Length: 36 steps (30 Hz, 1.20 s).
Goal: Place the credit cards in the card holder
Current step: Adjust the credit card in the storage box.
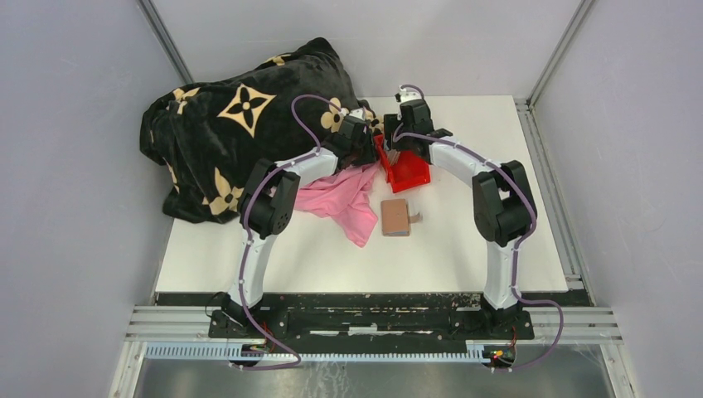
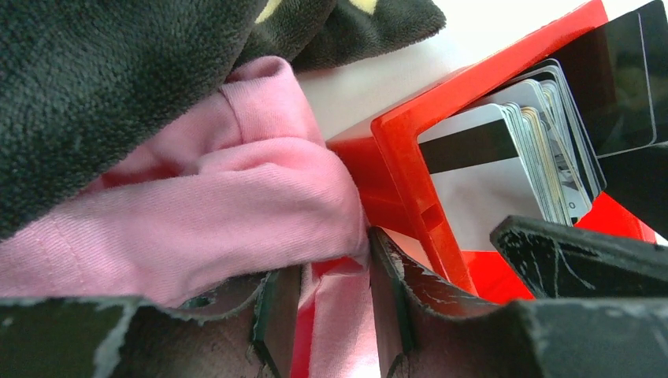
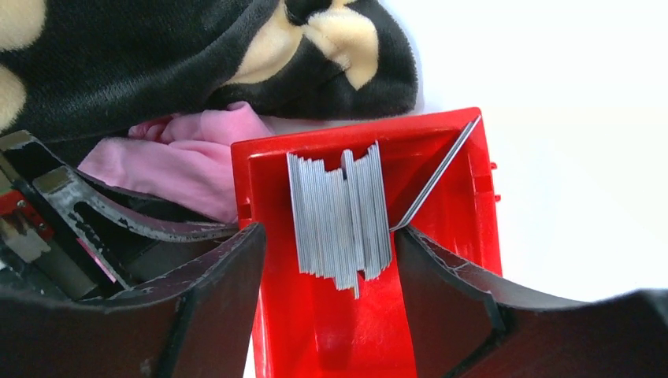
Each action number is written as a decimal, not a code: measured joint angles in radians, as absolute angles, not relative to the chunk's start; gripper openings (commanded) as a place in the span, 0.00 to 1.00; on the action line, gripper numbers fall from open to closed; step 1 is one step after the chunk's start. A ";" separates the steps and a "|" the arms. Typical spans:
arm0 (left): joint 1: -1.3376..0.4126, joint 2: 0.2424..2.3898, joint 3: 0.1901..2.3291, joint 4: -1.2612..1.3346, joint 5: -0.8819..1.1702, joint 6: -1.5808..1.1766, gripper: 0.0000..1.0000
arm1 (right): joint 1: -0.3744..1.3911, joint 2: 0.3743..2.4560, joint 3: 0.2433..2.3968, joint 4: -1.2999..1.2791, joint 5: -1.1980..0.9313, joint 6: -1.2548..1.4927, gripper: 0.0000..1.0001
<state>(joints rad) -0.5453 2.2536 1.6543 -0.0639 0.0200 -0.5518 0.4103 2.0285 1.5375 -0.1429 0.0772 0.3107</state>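
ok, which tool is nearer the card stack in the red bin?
Right. The right tool straddles the credit cards, one finger on either side. The left tool is at the red bin side wall, beside the stack.

You are working in a robotics lab cell, not a home or a shop. The white table is boxed in by plain grey panels held in aluminium posts that rise from its far corners. Along its near edge run aluminium rails and a slotted cable duct. The two arms are bolted there side by side, trailing purple cables.
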 measured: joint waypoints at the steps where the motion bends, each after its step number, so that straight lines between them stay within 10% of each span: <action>1: -0.545 2.254 1.654 -0.064 0.020 -0.552 0.44 | 0.410 2.037 1.548 -0.145 0.076 0.306 0.65; 36: -0.527 2.254 1.617 -0.011 0.048 -0.553 0.44 | 0.478 2.186 1.819 -0.455 0.201 0.147 0.42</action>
